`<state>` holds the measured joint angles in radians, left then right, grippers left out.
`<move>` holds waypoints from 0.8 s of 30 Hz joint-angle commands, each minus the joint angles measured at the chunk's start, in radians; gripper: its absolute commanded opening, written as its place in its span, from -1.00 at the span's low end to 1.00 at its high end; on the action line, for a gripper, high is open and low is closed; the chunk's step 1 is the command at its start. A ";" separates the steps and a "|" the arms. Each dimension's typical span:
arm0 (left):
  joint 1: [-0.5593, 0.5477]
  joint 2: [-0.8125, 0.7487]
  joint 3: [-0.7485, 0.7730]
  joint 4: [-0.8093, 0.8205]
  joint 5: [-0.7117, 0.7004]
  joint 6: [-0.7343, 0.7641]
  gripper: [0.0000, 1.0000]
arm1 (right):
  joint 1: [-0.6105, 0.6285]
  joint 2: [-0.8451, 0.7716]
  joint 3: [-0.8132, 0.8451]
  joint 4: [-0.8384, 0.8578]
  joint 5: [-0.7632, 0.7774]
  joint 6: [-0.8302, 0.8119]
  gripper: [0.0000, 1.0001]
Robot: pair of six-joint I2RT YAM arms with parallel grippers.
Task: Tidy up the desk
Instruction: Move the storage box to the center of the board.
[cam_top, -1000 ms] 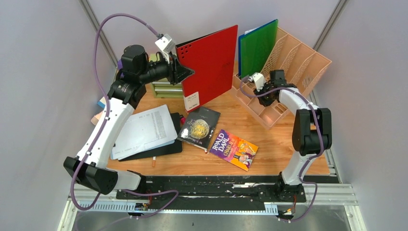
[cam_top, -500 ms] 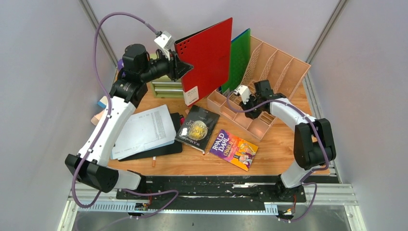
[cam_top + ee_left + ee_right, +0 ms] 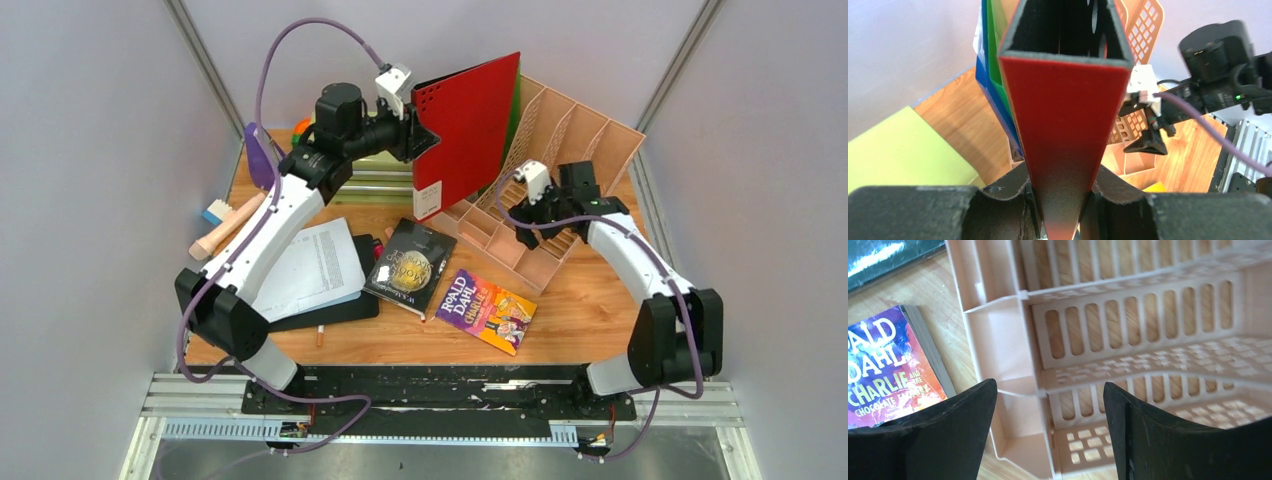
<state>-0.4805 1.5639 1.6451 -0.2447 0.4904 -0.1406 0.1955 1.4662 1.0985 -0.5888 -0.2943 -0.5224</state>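
Your desk [image 3: 400, 335] fills the middle of the top view, its metal rail along the bottom edge, and by the look of it the tidying is only partly done. At upper centre the left gripper [image 3: 412, 135] is clamped on the left edge of a red folder [image 3: 470, 125], holding it upright in the air just left of the peach file rack [image 3: 590, 135]. It is not yet seated in a slot. In the left wrist view a green folder [image 3: 994, 55] and a blue folder [image 3: 984, 75] stand in the rack's near-side slot, so those two count as filed. The rack's other tall slots look empty, as do the low front compartments. The right gripper [image 3: 1048, 405] hangs over those compartments with its fingers spread wide and nothing between them. You cannot tell whether it touches the plastic. Left to sort, lying flat across the centre and left of the desk: a dark book [image 3: 410, 265], a Roald Dahl paperback [image 3: 487, 310] and a sheaf of papers [image 3: 305, 268]. A wooden brush [image 3: 225, 228] sits at the far left edge.
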 commanded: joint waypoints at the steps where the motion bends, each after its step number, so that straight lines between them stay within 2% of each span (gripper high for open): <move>1: -0.025 0.026 0.140 0.094 -0.029 -0.006 -1.00 | -0.108 -0.103 0.012 0.001 -0.085 0.111 0.58; 5: -0.046 0.098 0.236 0.090 -0.039 -0.026 -1.00 | -0.241 -0.188 0.008 0.001 -0.213 0.182 0.57; 9: -0.079 0.183 0.327 0.088 -0.068 -0.020 -1.00 | -0.315 -0.276 -0.009 0.014 -0.310 0.229 0.55; 17: -0.152 0.321 0.514 0.065 -0.199 0.000 -1.00 | -0.354 -0.377 -0.075 0.068 -0.329 0.264 0.55; 24: -0.190 0.415 0.605 0.072 -0.284 0.005 -1.00 | -0.376 -0.402 -0.098 0.085 -0.334 0.267 0.54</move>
<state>-0.6548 1.9610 2.1578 -0.2718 0.2787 -0.1471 -0.1684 1.0958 1.0096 -0.5610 -0.5983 -0.2760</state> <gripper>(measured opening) 0.337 0.773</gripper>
